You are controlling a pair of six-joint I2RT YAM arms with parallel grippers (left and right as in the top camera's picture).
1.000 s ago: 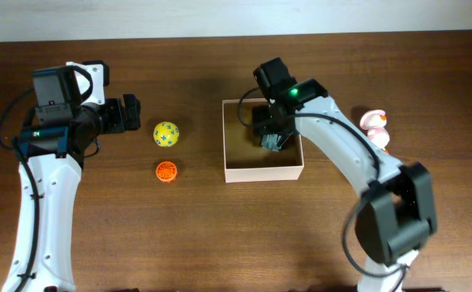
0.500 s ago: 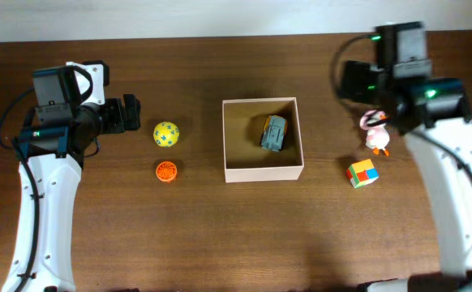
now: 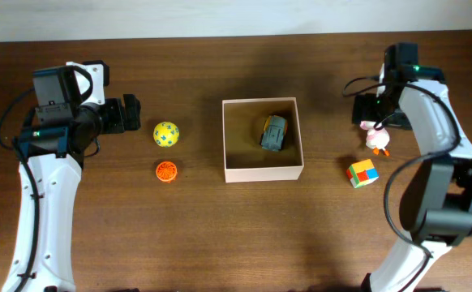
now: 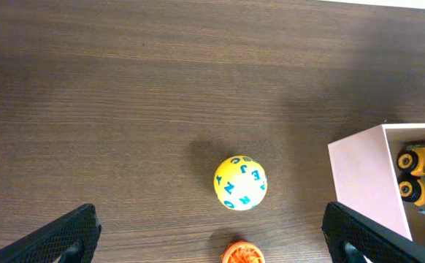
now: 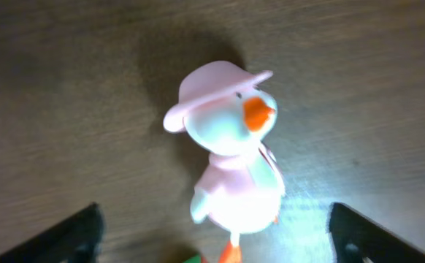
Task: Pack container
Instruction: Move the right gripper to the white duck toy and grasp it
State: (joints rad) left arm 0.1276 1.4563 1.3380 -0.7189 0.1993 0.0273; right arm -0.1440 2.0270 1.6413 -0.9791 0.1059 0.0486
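Container (image 3: 263, 172), white walls, tan inside, sits mid-table (image 3: 220, 243) w/ a gray-yellow toy truck (image 3: 273, 132) in its right half. Nearest us: multicolor cube (image 3: 362, 173) at right, orange ball (image 3: 166, 171) at left. Farther back we see a yellow lettered ball (image 3: 165, 134). Left gripper (image 4: 212, 237) hangs wide open above the balls. Right gripper (image 5: 212, 234), also spread wide, straddles a pink-hatted duck (image 5: 231, 161) w/o touching.

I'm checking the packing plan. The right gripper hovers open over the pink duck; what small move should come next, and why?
Probably lower the right gripper straight down around the duck, then close. Its open fingers frame the duck, which sits on the table outside the container; only the toy truck is inside.
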